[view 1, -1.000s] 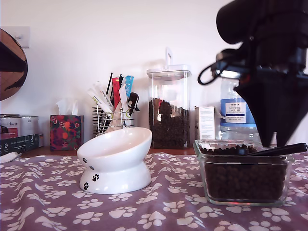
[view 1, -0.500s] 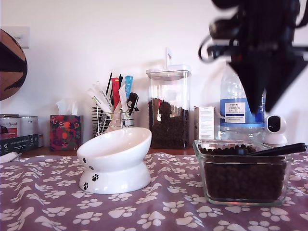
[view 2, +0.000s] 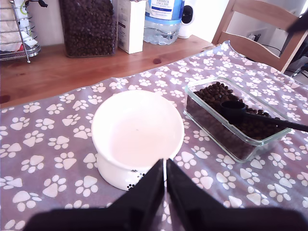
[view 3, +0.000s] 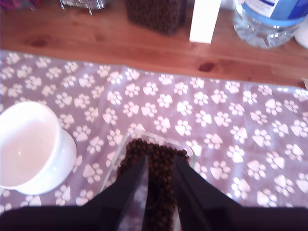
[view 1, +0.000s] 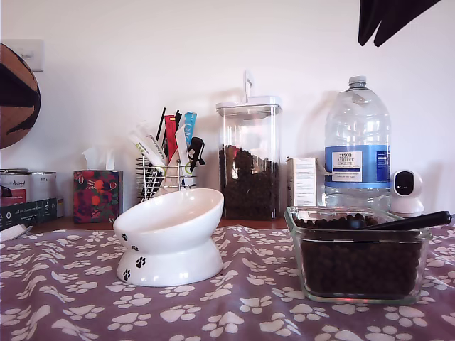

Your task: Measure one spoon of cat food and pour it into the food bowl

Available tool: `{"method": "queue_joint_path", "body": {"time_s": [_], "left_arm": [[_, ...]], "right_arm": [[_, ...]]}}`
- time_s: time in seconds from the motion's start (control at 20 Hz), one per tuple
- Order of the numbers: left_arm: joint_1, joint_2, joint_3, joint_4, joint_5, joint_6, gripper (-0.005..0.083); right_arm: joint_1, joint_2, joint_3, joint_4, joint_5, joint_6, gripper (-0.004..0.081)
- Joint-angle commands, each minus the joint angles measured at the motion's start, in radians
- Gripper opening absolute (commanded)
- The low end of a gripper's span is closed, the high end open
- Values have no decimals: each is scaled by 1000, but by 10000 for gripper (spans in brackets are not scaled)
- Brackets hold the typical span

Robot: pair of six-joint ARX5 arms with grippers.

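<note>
Scooping not begun: black plastic long-handled spoon (view 1: pixel 398 222) lies in the square glass dish (view 2: pixel 211 122) of brown kibble (view 1: pixel 359 263), white paw-print bowl (view 1: pixel 170 238) empty; my second gripper (view 3: pixel 159 166), jaws narrowly parted and empty, hangs above the dish and likely must descend onto the handle; my first gripper (view 2: pixel 165 175), jaws nearly closed on nothing.

Spoon (view 1: pixel 405 222) on cat food (view 1: pixel 361 264)

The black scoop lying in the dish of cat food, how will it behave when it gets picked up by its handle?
The scoop looks like thin plastic, so probably light and fairly stiff. Its cup sits among the kibble, so pellets may spill. The slim handle could twist between fingers.
</note>
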Motion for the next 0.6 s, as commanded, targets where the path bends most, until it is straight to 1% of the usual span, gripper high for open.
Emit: {"method": "queue_joint_path", "body": {"time_s": [0.0, 0.15, 0.3, 0.45, 0.55], "left_arm": [[-2, 5, -2, 7, 0, 1, -20], [-2, 5, -2, 6, 0, 1, -20], [-2, 5, -2, 4, -1, 1, -20], [-2, 5, -2, 4, -1, 1, -20], [-2, 5, -2, 1, -1, 1, -20]], "right_arm": [[6, -78, -125, 122, 3, -2, 132], [6, -217, -302, 270, 2, 0, 103], [17, -358, -461, 357, -6, 32, 103], [53, -469, -561, 363, -6, 22, 103], [85, -511, -583, 319, -5, 20, 103]]}}
